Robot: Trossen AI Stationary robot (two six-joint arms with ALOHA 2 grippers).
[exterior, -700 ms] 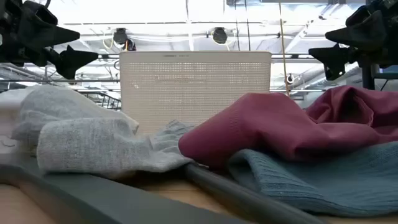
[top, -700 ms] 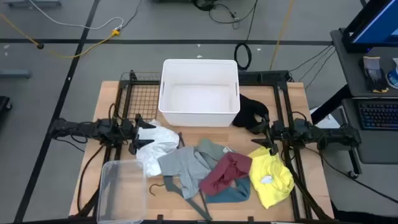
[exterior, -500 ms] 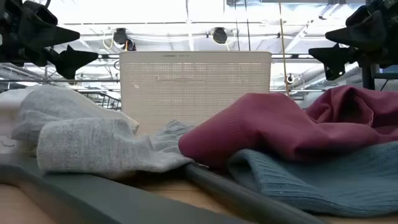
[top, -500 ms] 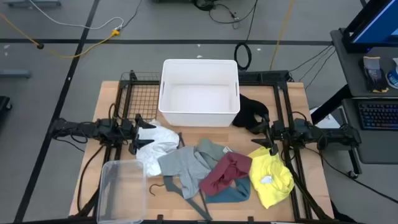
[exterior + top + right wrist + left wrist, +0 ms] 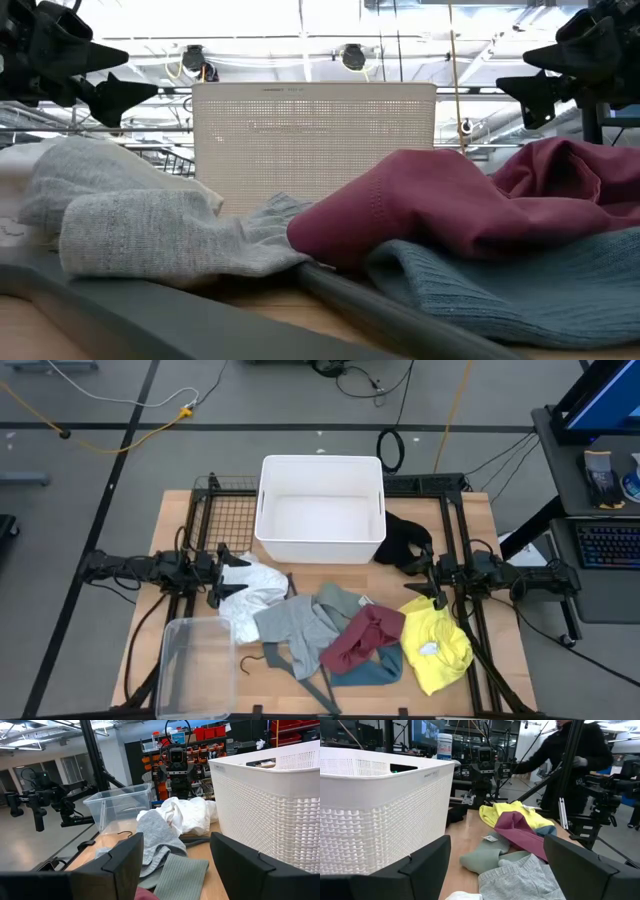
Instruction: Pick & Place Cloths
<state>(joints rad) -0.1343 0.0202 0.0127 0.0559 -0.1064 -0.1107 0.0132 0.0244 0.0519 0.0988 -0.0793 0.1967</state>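
Clear bin front-left; cloths [image 5: 340,630] heaped mid-front — white basket [image 5: 320,510] behind

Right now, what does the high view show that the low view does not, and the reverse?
Only the high view shows the yellow cloth, the black cloth, the clear plastic bin and the inside of the white basket, with nothing in it. Only the low view shows the ceiling lights. Both show the grey cloth, maroon cloth and teal cloth.
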